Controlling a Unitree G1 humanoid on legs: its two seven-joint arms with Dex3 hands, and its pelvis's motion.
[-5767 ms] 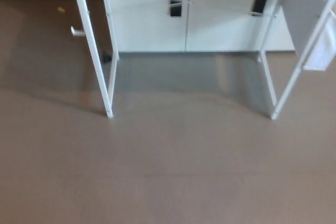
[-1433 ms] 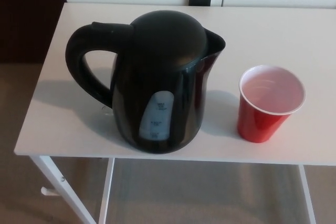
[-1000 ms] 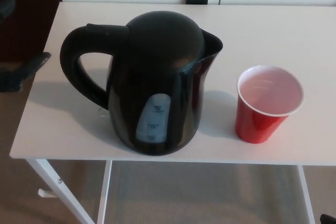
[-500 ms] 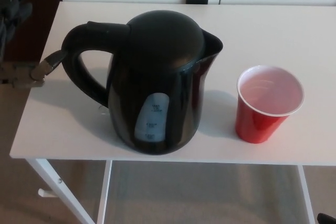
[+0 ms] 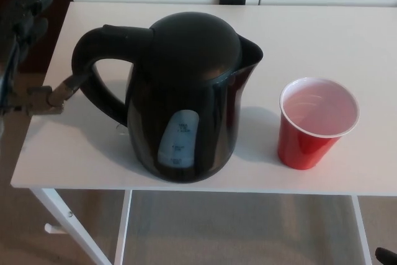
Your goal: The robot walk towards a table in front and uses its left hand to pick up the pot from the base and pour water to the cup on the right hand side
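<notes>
One black pot stands upright on the white table, spout to the picture's right toward the red cup, handle to the left. Its gauge window's print is unreadable. The left hand has its fingers spread, thumb tip at the handle.

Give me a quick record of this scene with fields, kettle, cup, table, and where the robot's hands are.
kettle: black kettle upright on the white table, handle to the robot's left, spout toward the cup
cup: red cup, upright, right of the kettle, apart from it
left hand: left hand at the table's left edge, fingers apart, thumb tip at the kettle handle, not gripping
right hand: only a fingertip in view, at the picture's bottom right corner
pouring: not begun
</notes>
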